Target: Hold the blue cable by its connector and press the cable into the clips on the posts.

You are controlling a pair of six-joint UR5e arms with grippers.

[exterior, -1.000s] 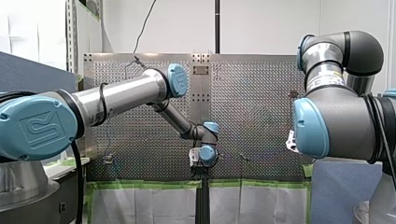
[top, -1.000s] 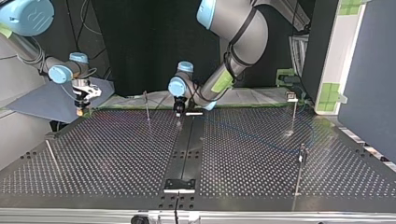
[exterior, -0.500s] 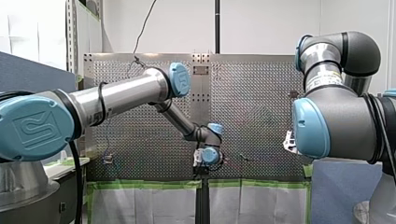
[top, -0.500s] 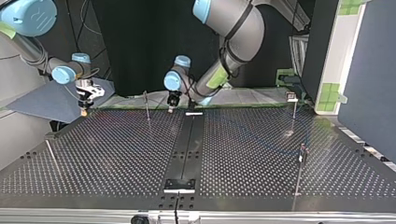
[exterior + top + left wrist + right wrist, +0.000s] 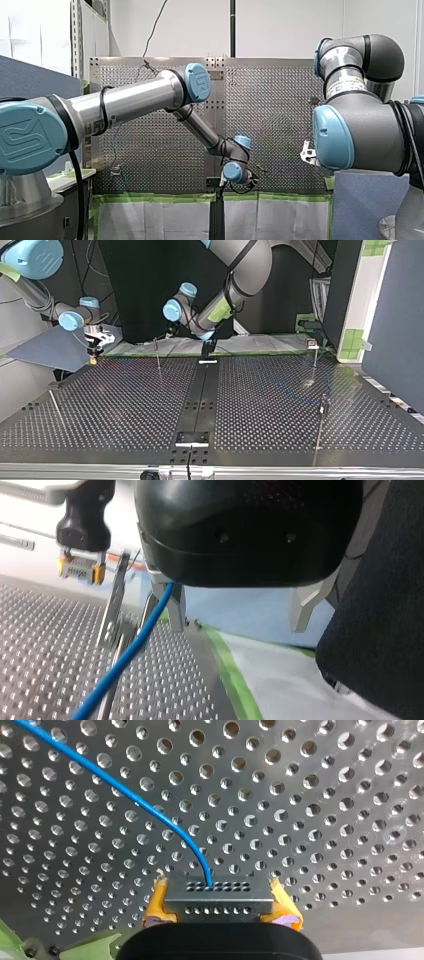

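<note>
Right wrist view: gripping the grey connector (image 5: 218,892) between the yellow pads (image 5: 157,902) of my right gripper (image 5: 218,904), at the far left of the top view, with the blue cable (image 5: 125,790) arcing away over the perforated table (image 5: 325,820). Left wrist view: spread wide at my left gripper (image 5: 235,612), clamping nothing, merely guiding the cable along one metal finger (image 5: 172,610) beside a post (image 5: 114,600). Judged early: holding done, clipping apparently all left, with no seating in any clip visible. Legible writing: none beyond a maker's emblem on a blue joint cap (image 5: 30,137).
</note>
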